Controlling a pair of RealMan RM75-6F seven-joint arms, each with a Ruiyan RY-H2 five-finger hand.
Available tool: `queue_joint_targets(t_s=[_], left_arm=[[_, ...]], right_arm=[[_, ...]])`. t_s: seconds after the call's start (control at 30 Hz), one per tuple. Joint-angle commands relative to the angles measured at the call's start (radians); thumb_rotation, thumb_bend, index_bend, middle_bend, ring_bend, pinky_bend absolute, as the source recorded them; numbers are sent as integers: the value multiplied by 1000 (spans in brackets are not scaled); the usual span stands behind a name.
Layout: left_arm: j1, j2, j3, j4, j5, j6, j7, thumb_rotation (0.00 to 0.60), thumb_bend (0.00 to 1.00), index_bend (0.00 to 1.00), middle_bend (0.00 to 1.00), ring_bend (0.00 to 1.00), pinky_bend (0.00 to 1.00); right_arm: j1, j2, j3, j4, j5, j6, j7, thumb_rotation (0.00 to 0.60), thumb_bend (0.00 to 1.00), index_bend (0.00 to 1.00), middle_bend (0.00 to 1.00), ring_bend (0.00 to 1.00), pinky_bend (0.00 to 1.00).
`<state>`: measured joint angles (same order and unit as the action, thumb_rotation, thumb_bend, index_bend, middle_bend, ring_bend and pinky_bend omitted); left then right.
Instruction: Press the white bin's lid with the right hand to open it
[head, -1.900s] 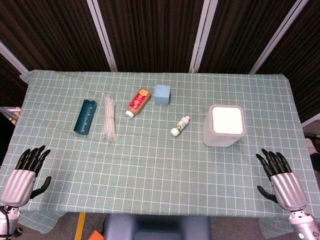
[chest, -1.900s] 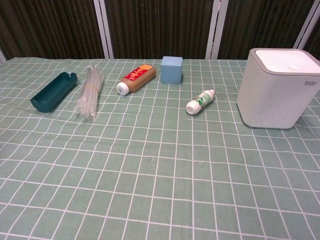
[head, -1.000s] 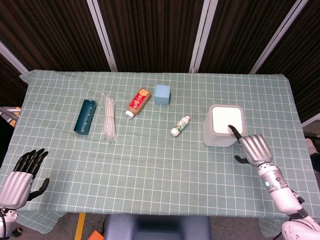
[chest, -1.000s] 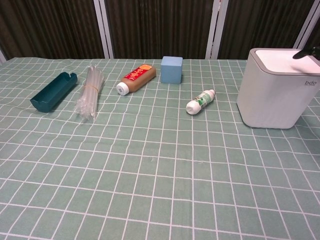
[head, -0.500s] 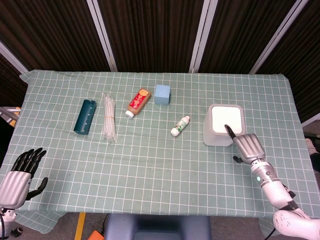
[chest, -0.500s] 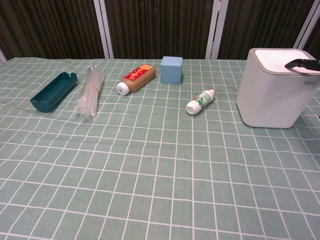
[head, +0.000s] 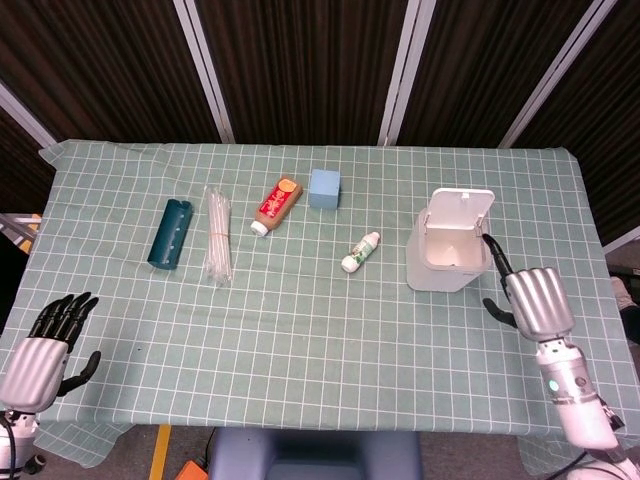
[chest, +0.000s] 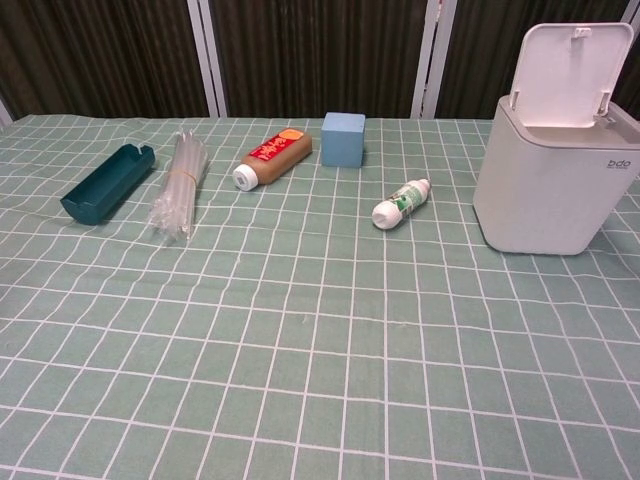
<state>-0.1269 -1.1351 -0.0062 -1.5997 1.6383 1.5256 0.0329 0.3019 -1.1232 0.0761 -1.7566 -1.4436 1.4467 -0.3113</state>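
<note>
The white bin (head: 444, 266) stands at the right of the table with its lid (head: 462, 211) swung up and standing upright at the back, so the inside shows. In the chest view the bin (chest: 553, 193) and its raised lid (chest: 568, 62) are at the far right. My right hand (head: 535, 300) hovers just right of the bin, one finger stretched toward its right rim and the others curled in, holding nothing. It does not show in the chest view. My left hand (head: 42, 345) is at the table's near left corner, fingers spread and empty.
Across the far half of the table lie a teal tray (head: 169, 232), a bundle of clear straws (head: 216, 246), a brown bottle (head: 278, 205), a blue cube (head: 325, 187) and a small white bottle (head: 361, 251) just left of the bin.
The right hand rose to the lid and pressed it with one finger. The lid has sprung up, and the hand has drawn back to the bin's right side.
</note>
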Motion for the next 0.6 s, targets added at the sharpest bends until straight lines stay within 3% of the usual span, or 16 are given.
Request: queue_joint_targets(t_s=[0.03, 0.13, 0.2, 0.3, 0.6], left_arm=[[-1, 0, -1, -1, -1, 0, 2, 600, 421, 0, 53, 0, 117], [-1, 1, -3, -2, -2, 2, 5, 600, 421, 0, 50, 0, 117], [-1, 1, -4, -4, -3, 3, 5, 600, 421, 0, 48, 0, 116], [1, -1, -2, 0, 4, 9, 4, 600, 420, 0, 47, 0, 112], [3, -2, 1, -4, 9, 13, 11, 600, 419, 0, 41, 0, 98]], right_arm=[[-119, -18, -115, 42, -99, 86, 25, 600, 311, 0, 657, 619, 634], [-181, -43, -158, 90, -120, 126, 55, 600, 311, 0, 206, 144, 306], [-203, -54, -175, 109, -118, 125, 76, 600, 311, 0, 62, 27, 163], [-206, -42, -175, 123, -176, 154, 106, 600, 311, 0, 0, 0, 6], [-222, -37, -163, 131, -183, 136, 112, 600, 311, 0, 0, 0, 0]])
